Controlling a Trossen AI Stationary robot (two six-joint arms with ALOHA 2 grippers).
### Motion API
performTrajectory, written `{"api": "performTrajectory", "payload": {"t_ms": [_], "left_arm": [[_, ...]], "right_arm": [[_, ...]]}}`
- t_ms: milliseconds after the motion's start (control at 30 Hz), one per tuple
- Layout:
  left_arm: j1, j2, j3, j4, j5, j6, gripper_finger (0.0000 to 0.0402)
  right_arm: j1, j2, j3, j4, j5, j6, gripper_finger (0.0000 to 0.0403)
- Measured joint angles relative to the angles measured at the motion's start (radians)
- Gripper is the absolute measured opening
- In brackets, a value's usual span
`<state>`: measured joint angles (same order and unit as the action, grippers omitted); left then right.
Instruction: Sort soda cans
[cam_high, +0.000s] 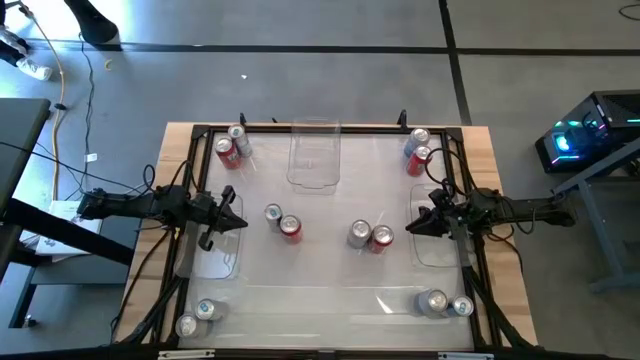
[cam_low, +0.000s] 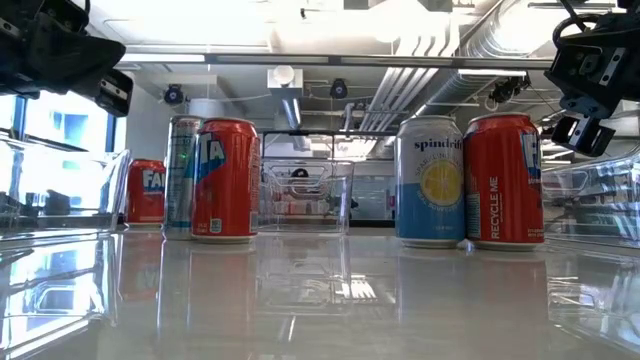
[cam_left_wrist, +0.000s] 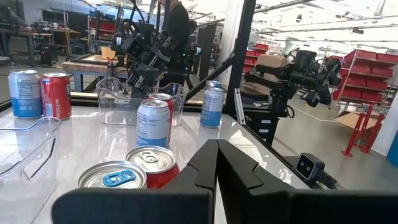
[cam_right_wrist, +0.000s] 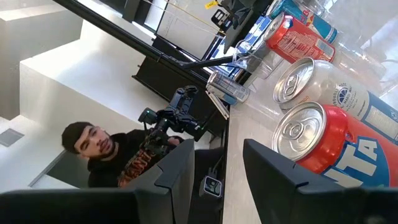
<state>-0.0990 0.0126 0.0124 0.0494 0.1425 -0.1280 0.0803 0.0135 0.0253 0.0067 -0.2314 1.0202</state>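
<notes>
Nearest, two cans (cam_high: 197, 317) and another pair (cam_high: 445, 303) stand at the counter's (cam_high: 320, 300) front corners. Mid-counter pairs wait between the closed left hand (cam_high: 236, 222) and the empty, part-open right hand (cam_high: 412, 228). Its red can (cam_high: 381, 238) touches a silver neighbour (cam_high: 359, 234); grabbing one could topple the other

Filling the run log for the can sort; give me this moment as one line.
left gripper: shut, empty, left side | right gripper: open, empty, right side | soda cans: paired on table, unsorted
</notes>
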Motion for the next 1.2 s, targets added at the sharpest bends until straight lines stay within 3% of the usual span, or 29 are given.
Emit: {"api": "performTrajectory", "payload": {"t_ms": [567,700,967,1200], "left_arm": [[0.0,0.0,0.0,0.004,-0.001,-0.005,0.0001],[0.0,0.0,0.0,0.012,-0.009,-0.186,0.0001],[0.0,0.0,0.0,0.103,-0.229,-0.246,0.0001],[0.0,0.0,0.0,0.166,-0.457,-0.156,0.0001]], "right_arm": [[0.0,0.0,0.0,0.0,0.0,0.0,0.0132],[0.0,0.0,0.0,0.0,0.0,0.0,0.0132],[0.0,0.0,0.0,0.0,0.0,0.0,0.0132],[0.0,0.0,0.0,0.0,0.0,0.0,0.0132]]}}
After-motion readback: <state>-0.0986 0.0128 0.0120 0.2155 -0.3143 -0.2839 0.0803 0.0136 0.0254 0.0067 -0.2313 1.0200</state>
